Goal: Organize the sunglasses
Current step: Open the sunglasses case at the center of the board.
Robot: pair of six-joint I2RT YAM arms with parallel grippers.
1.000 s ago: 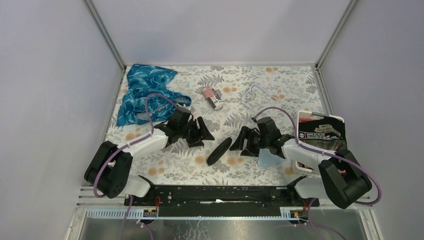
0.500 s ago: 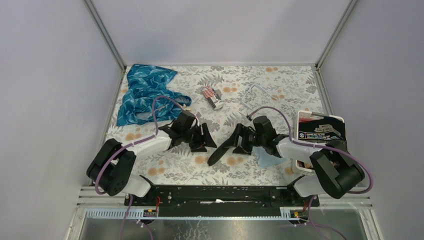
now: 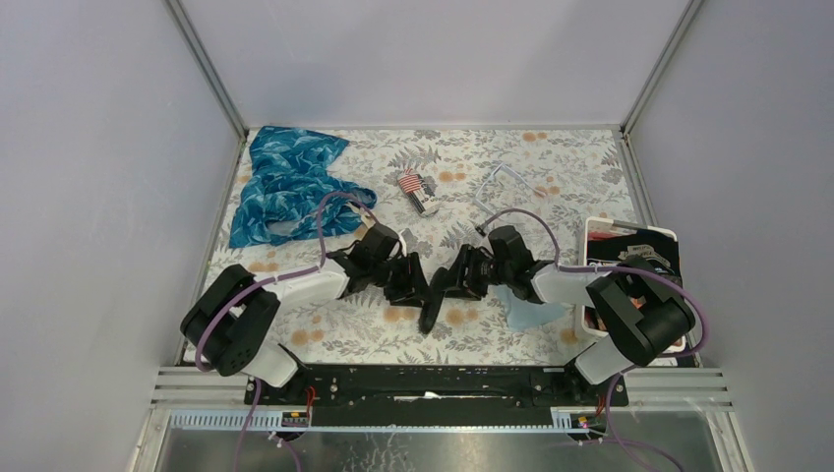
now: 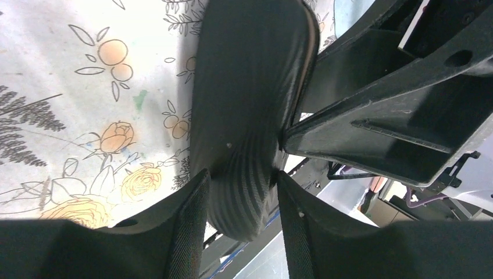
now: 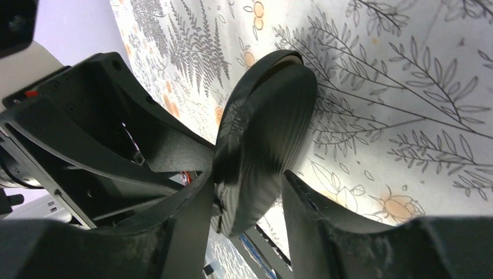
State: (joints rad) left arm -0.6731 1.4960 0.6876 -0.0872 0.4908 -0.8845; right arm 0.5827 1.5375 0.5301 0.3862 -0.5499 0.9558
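Observation:
The sunglasses are at the back right of the table. A black oval glasses case (image 3: 431, 303) stands on edge, tilted, at the middle of the floral table (image 3: 551, 157). My left gripper (image 3: 417, 285) reaches it from the left and my right gripper (image 3: 448, 279) from the right. In the left wrist view the ribbed case (image 4: 250, 104) fills the gap of my left gripper (image 4: 239, 180), both fingers against its near end. In the right wrist view the case (image 5: 264, 145) sits between the fingers of my right gripper (image 5: 247, 183), which press its lower end.
The clear-framed sunglasses (image 3: 502, 182) lie at the back right. A small striped box (image 3: 415, 190) sits behind the grippers. A blue patterned cloth (image 3: 285, 182) is bunched at the back left. A white bin (image 3: 629, 234) of packets stands right; a pale blue cloth (image 3: 531, 313) lies beside it.
Both arms have moved inward to the case and narrowed their jaws onto it. The case has turned from lying diagonally to standing more upright between them.

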